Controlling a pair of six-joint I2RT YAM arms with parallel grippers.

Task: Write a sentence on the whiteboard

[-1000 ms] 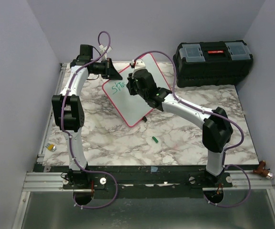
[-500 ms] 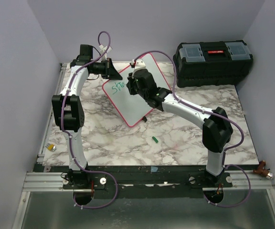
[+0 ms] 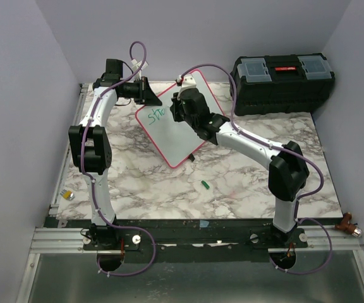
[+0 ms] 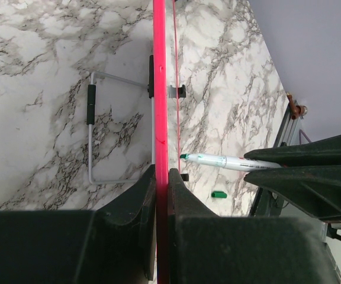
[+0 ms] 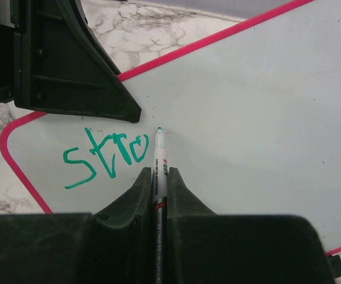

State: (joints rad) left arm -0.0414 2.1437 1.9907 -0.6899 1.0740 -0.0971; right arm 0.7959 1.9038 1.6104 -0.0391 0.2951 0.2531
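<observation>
Between the closed fingers of the right gripper (image 5: 160, 177) a green marker (image 5: 159, 155) is clamped, its long axis running straight out from the jaws toward the whiteboard (image 5: 247, 106). Its tip is placed at or just off the white surface; contact cannot be told for certain. The sentence (image 5: 104, 155), so far reading only "stro", lies immediately left of the tip. Bare board is seen to the right and below, and the next strokes are judged to be called for on that side. At the board's upper left edge, as seen from the right wrist, the left gripper (image 4: 161, 176) is shut on the pink-red frame, so that the board is steadied on edge over the marble table (image 3: 245, 183). Only the right arm is placed for writing.
</observation>
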